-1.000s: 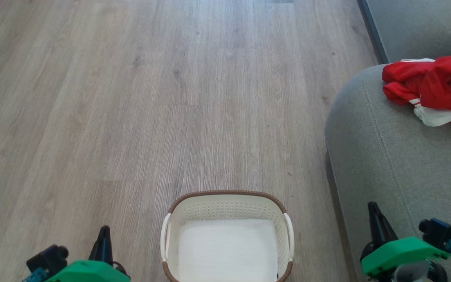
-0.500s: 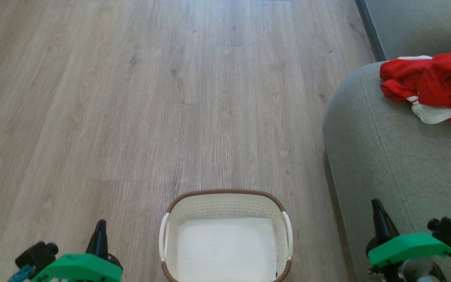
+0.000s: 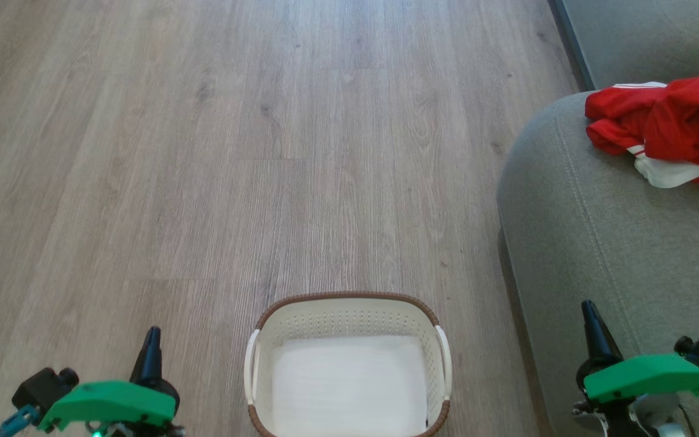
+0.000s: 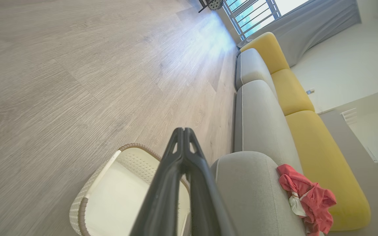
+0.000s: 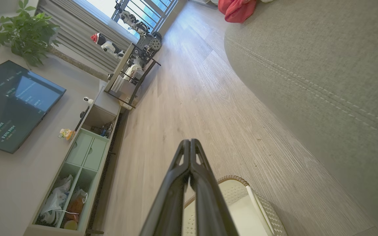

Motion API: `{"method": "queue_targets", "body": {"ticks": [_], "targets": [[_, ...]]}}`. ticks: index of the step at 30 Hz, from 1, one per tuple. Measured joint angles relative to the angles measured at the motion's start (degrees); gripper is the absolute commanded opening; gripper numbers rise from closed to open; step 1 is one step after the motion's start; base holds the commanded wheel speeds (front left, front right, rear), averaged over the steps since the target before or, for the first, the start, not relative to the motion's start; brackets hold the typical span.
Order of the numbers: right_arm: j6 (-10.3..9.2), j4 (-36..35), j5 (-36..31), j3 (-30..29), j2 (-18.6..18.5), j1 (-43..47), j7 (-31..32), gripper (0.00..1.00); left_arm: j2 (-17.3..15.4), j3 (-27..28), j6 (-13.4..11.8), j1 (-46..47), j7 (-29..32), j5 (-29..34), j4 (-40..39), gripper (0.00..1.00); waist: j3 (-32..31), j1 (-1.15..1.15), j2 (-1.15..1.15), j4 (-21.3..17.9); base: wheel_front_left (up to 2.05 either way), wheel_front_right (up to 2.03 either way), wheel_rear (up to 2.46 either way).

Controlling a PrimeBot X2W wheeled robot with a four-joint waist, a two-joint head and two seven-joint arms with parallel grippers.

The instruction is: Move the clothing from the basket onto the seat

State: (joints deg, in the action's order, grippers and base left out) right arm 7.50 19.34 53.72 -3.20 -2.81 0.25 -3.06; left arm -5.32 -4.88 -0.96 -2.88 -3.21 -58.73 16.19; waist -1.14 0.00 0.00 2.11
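head view: basket [image 3: 349,298] on the floor [image 3: 204,152] right in front of me, low centre. inside it i see the flat white liner [image 3: 349,382] and nothing red. the clothing [image 3: 671,121] is heaped on the seat [image 3: 598,255], up at the far right, close to the cushion's rounded far end; the frame edge cuts off part of the heap. left tool [image 3: 151,346] hangs to the left of the basket and right tool [image 3: 592,328] is over the near part of the seat. both are well apart from the rim and the fabric.

left wrist view: the two fingers lie pressed together, with nothing between them. past them are the basket's pale inside and the red heap on the seat, just beside the yellow cushions [image 4: 294,95].

right wrist view: fingers together here too, carrying nothing. the basket corner sits below the tips and a scrap of red shows at the top edge.

judgement: the transfer looks done, so the step in hand is a clean finish. notes to self:
- keep both tools high and wide of the basket handles when parking.
- i cannot see the basket's near wall, so look there for a leftover piece before calling it.
- the heap sits near the cushion's curve. if any of it hangs over, nudge it inward with a pinch from above, not a sideways drag.
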Motion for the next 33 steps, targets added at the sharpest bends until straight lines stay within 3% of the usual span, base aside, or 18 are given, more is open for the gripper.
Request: {"method": "queue_targets", "body": {"ticks": [33], "targets": [[0.00,-1.82,21.00,-2.35,0.14,-2.16,4.99,0.00,1.68,4.85,4.50,3.37,5.12,-18.38,-0.04,0.00,0.74,0.00,0.00,-1.18,0.00,0.00,0.00]]}}
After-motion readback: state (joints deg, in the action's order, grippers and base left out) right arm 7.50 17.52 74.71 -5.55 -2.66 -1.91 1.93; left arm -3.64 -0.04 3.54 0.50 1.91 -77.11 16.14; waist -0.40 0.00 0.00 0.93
